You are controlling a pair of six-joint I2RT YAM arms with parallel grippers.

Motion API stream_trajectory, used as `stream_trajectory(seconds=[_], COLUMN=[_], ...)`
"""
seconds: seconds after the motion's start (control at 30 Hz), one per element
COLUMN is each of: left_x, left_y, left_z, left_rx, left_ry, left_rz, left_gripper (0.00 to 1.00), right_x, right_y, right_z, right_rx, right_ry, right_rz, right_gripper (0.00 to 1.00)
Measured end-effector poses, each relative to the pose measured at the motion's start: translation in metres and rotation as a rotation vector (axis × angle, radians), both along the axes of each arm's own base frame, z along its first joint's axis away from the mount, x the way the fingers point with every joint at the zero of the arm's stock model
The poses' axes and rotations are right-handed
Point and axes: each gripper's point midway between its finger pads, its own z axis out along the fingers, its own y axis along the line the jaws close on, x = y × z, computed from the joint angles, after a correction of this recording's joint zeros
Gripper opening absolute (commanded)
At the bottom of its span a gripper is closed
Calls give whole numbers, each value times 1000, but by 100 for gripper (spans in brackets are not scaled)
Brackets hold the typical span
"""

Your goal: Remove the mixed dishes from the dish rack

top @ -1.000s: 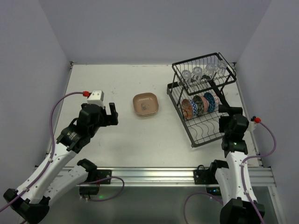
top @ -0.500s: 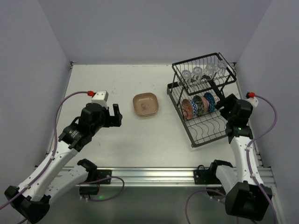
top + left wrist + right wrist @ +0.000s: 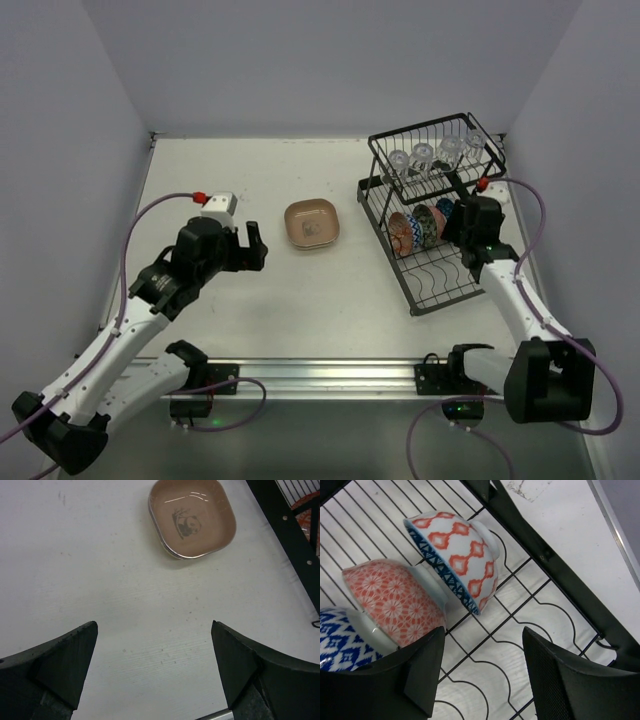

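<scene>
The black wire dish rack [image 3: 437, 262] stands at the right. Clear glass cups [image 3: 421, 157] sit in its upper basket. Patterned bowls [image 3: 420, 226] stand on edge in the lower tray. In the right wrist view these are a red-diamond bowl with a blue rim [image 3: 457, 555], a red floral bowl [image 3: 390, 600] and a blue bowl [image 3: 337, 640]. My right gripper [image 3: 482, 670] is open and empty just over the tray wires beside them; it also shows in the top view [image 3: 455, 228]. A tan-brown plate [image 3: 312, 223] lies on the table. My left gripper [image 3: 252, 245] is open and empty, left of the plate [image 3: 192, 517].
The white table [image 3: 300, 300] is walled by grey panels on three sides. The rack's black frame bar [image 3: 290, 530] crosses the upper right of the left wrist view. A metal rail [image 3: 320, 372] runs along the near edge.
My right gripper has turned and shifted slightly beside the bowls in the lower tray. My left gripper has shifted slightly right toward the plate.
</scene>
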Motion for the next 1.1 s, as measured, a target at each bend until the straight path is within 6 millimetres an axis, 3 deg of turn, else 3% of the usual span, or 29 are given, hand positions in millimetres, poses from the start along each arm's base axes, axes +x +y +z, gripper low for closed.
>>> stream_trajectory(seconds=[0.17, 0.27, 0.4, 0.53, 0.67, 0.8, 0.97, 1.03, 1.1], left_x=[-7, -20, -34, -31, -13, 14, 41, 50, 57], left_y=[-37, -86, -156, -221, -273, -315, -351, -361, -367], left_z=[10, 20, 15, -6, -10, -16, -30, -37, -41], left_rx=[-175, -313, -391, -393, -426, -459, -452, -437, -425], left_ry=[24, 23, 73, 109, 78, 35, -4, -16, -28], left_rz=[-83, -182, -273, -298, -298, -289, -274, -266, -256], left_gripper=[100, 100, 100, 99, 95, 84, 64, 54, 51], right_x=[-24, -38, -62, -93, -125, -158, -191, -196, -197], right_y=[8, 10, 15, 18, 24, 34, 49, 53, 56], right_z=[21, 56, 91, 107, 122, 161, 201, 205, 204], right_rx=[24, 79, 163, 225, 282, 332, 371, 378, 379], right_ry=[-118, -257, -398, -474, -553, -665, -786, -794, -784], right_rz=[7, -15, -32, -45, -23, 45, 154, 180, 197], right_gripper=[70, 78, 99, 99, 99, 99, 99, 99, 99])
